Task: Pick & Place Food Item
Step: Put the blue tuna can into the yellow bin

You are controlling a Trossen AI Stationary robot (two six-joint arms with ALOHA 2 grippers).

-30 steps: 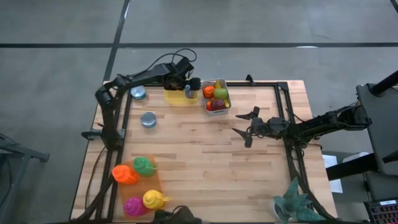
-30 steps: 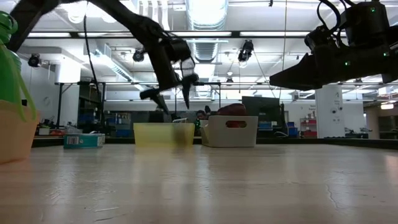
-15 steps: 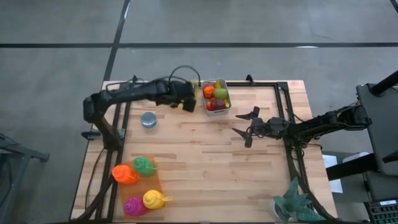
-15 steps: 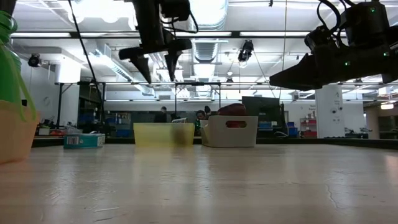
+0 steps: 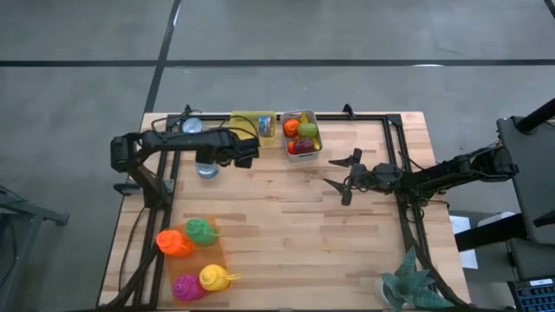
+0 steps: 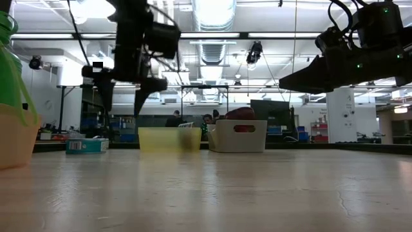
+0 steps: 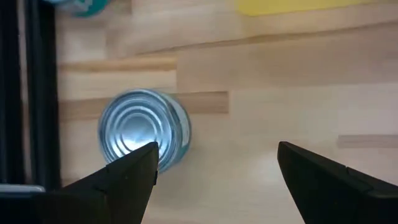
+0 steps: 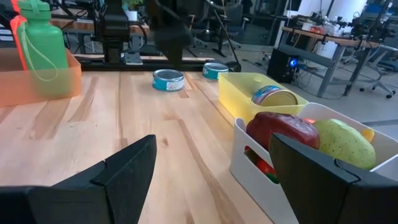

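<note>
Left end effector point(image 5: 251, 153) moved from yellow bin point(image 5: 253, 126) toward tin point(image 5: 206, 167) (fingers apart, empty)

A silver-topped, blue-sided tin can point(image 5: 207, 167) stood upright on the worktop at about ten o'clock, a second can point(image 5: 192, 126) stood beyond it at eleven, and a third point(image 5: 265, 126) lay tilted inside the yellow bin point(image 5: 245, 122) toward twelve.

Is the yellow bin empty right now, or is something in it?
Not empty. The yellow bin holds one can, lying tilted against its wall in the right wrist view; the high view shows it there too.
</note>
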